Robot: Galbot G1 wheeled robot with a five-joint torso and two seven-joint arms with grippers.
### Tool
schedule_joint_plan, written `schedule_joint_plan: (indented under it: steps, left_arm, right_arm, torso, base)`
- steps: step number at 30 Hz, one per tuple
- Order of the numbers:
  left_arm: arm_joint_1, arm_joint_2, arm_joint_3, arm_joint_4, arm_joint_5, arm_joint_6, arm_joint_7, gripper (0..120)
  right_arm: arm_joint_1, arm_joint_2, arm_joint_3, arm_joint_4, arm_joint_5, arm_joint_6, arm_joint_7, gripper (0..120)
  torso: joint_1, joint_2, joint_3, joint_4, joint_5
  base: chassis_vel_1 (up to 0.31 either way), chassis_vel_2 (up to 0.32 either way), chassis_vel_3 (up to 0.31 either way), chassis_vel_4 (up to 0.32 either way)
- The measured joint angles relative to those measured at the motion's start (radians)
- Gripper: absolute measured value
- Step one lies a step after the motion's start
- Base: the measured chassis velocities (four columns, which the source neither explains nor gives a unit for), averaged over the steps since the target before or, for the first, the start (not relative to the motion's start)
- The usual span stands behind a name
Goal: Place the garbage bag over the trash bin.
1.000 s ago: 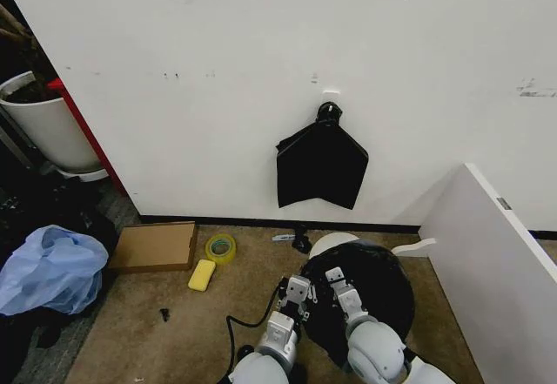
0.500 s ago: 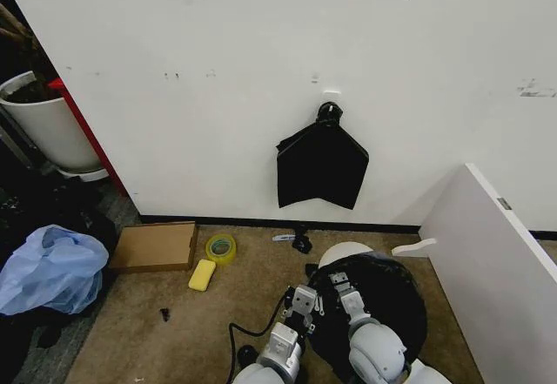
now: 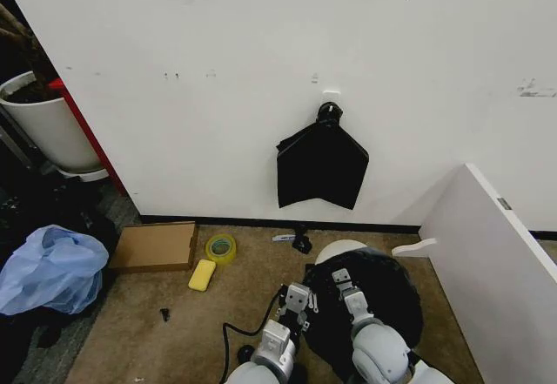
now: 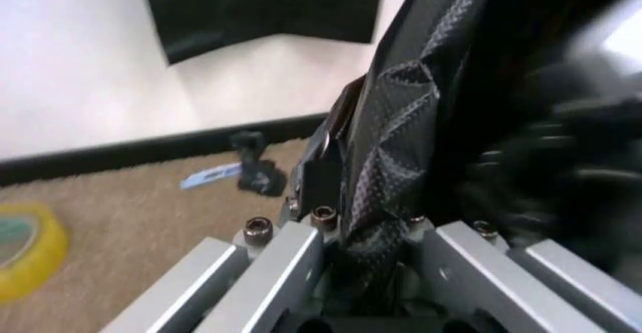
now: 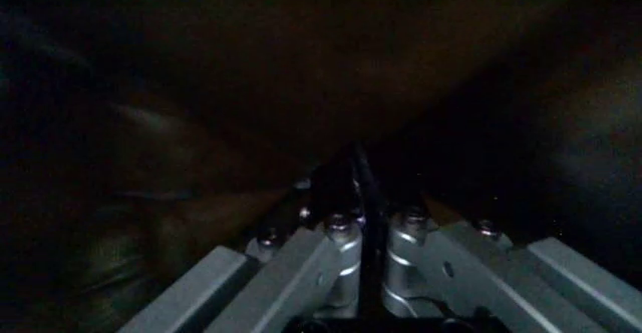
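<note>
The bag (image 3: 374,301) is held up in front of the bin (image 3: 338,250) on the carpet (image 3: 244,288) near the wall (image 3: 261,70), low in the head view. Only a white arc of the bin's rim shows at the bag's far edge; the rest is behind glossy black plastic.

The left hand (image 3: 297,301) sits at the bag's left edge. In the left wrist view its fingers are closed on a fold of the bag (image 4: 401,160), the film pinched between the pads and rising out of them. The right hand (image 3: 343,281) is inside the bag, toward the middle. In the right wrist view its fingers (image 5: 336,250) stand pressed together with a thin edge of black film between them, and dark plastic all round.

On the wall above hangs a black sheaf of bags (image 3: 320,166) with a knotted top. On the floor to the left lie a tape roll (image 3: 220,247), a yellow sponge (image 3: 202,274), a cardboard box (image 3: 155,246) and a light blue bag (image 3: 48,269). A white tub (image 3: 45,127) stands at far left, and a white panel (image 3: 496,262) leans at right.
</note>
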Motion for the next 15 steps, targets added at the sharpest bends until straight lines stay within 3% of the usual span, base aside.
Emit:
schedule_joint_plan:
  steps: [2,8,13,15]
  left_arm:
    - [-0.015,-0.010,-0.012,0.007,-0.023,0.015,-0.014,0]
    - [-0.050,-0.032,-0.105,0.049,-0.110,0.030,-0.037,0]
    - [-0.021,-0.057,-0.326,0.127,-0.206,0.034,-0.062,0]
    - [-0.017,-0.061,-0.360,0.134,-0.236,0.034,-0.072,0]
  right_arm:
    - [-0.028,-0.014,0.013,0.054,-0.007,0.015,-0.028,0]
    - [-0.070,-0.045,0.056,0.177,0.026,0.031,-0.040,20]
    - [-0.070,-0.090,0.072,0.245,0.105,0.058,-0.034,41]
    - [-0.078,-0.095,0.078,0.251,0.107,0.078,-0.036,45]
  torso:
    - [0.000,0.000,0.000,-0.0002,-0.0001]
    - [0.000,0.000,0.000,-0.0003,-0.0001]
    - [0.000,0.000,0.000,0.0005,-0.0001]
    - [0.000,0.000,0.000,0.0014,0.0000]
  base:
    - [0.000,0.000,0.000,0.000]
    - [0.000,0.000,0.000,0.000]
    - [0.000,0.000,0.000,0.000]
    - [0.000,0.000,0.000,0.000]
